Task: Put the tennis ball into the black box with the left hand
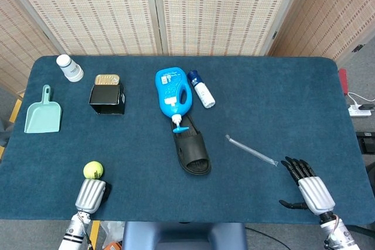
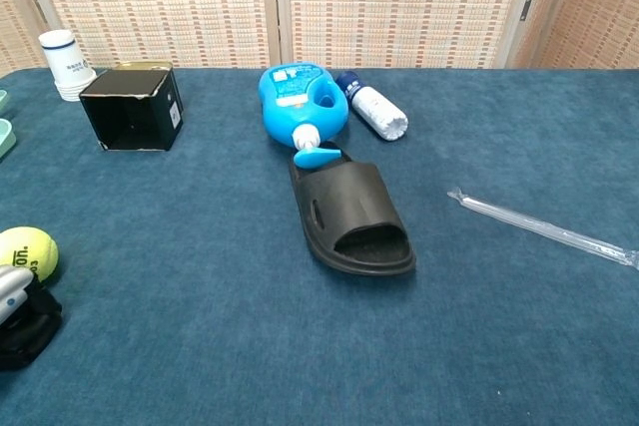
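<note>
The tennis ball (image 1: 93, 170) lies near the table's (image 1: 281, 103) front-left edge, well apart from the black box (image 1: 107, 98), with the left hand (image 1: 90, 195) just in front of it, its fingers hidden in the head view and cut off in the chest view, so their spread cannot be told. The right hand (image 1: 307, 186) rests near the front-right corner, dark fingers (image 1: 296, 168) apart, holding nothing.

Tennis ball (image 1: 93, 170) near front edge; black box (image 1: 107, 98) behind.

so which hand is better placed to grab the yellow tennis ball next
Left. The left hand sits just in front of the yellow tennis ball, while the right hand rests far across the blue cloth table.
</note>
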### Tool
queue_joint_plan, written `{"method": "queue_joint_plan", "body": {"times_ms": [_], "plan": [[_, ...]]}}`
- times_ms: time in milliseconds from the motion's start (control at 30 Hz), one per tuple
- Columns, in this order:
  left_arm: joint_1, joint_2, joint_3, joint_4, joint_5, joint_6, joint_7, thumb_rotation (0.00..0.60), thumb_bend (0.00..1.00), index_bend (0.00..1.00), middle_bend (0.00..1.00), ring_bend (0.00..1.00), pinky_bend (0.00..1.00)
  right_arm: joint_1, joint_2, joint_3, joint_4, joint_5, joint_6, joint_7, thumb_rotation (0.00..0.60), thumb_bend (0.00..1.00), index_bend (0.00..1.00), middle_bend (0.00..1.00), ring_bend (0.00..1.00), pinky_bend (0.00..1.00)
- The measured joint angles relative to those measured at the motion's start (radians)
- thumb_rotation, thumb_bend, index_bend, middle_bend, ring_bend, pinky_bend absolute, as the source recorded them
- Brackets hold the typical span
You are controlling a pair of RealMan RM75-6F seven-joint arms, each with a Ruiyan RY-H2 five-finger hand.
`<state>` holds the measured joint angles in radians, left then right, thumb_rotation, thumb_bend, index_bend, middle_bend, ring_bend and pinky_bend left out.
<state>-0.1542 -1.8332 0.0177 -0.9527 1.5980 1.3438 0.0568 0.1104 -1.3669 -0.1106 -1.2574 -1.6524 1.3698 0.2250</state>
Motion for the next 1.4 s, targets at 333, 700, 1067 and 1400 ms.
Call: {"method": "queue_joint_plan", "body": {"times_ms": [333,700,1067,1400], "plan": [[-0.040,0.011,-0.025,0.049,-0.018,-0.006,-0.075,0.600,0.68,1.00,1.00,1.00,1.00,0.008,-0.006,0.008,-0.011,0.022,-0.029,-0.034,0.600,0.00,0.00,0.00,0.00,0.00],[-0.107,0.001,-0.063,0.147,-0.041,-0.030,-0.135,0.600,0.68,1.00,1.00,1.00,1.00,0.010,-0.010,0.015,-0.025,0.041,-0.042,-0.065,0.600,0.00,0.00,0.00,0.00,0.00],[-0.206,-0.043,-0.111,0.185,-0.091,-0.142,-0.159,0.600,0.68,1.00,1.00,1.00,1.00,0.009,-0.012,0.022,-0.030,0.056,-0.047,-0.075,0.600,0.00,0.00,0.00,0.00,0.00],[-0.353,-0.124,-0.222,0.344,-0.153,-0.186,-0.266,0.600,0.71,1.00,1.00,1.00,1.00,0.014,-0.014,0.024,-0.033,0.064,-0.062,-0.085,0.600,0.00,0.00,0.00,0.00,0.00]]}}
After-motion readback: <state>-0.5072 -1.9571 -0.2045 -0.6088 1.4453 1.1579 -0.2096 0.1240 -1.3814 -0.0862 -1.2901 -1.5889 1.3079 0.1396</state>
